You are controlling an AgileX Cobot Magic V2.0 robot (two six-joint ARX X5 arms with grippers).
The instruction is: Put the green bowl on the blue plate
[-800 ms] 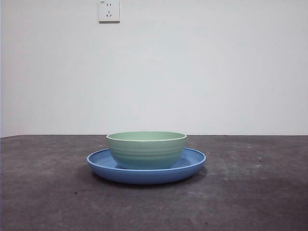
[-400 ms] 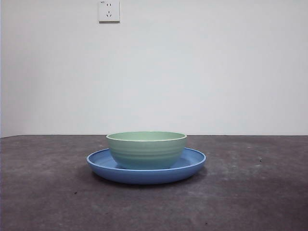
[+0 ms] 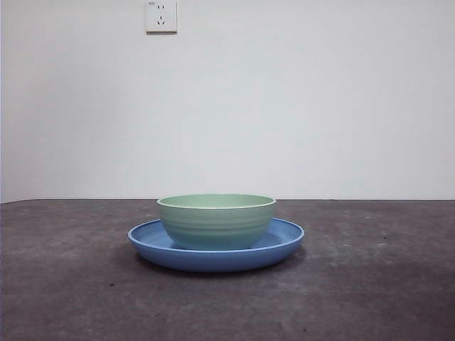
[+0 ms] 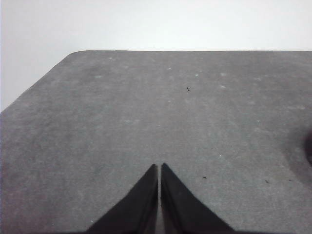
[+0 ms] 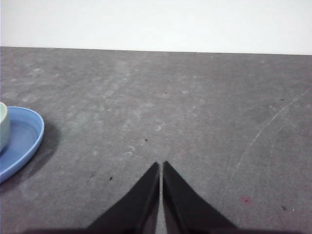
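Observation:
The green bowl stands upright inside the blue plate at the middle of the dark table in the front view. No gripper shows in the front view. My right gripper is shut and empty over bare table, well apart from the blue plate, whose edge shows at the side of the right wrist view with a sliver of the green bowl. My left gripper is shut and empty over bare table; neither bowl nor plate shows in its view.
The grey table runs to a white wall with a power socket. The table's far corner edge shows in the left wrist view.

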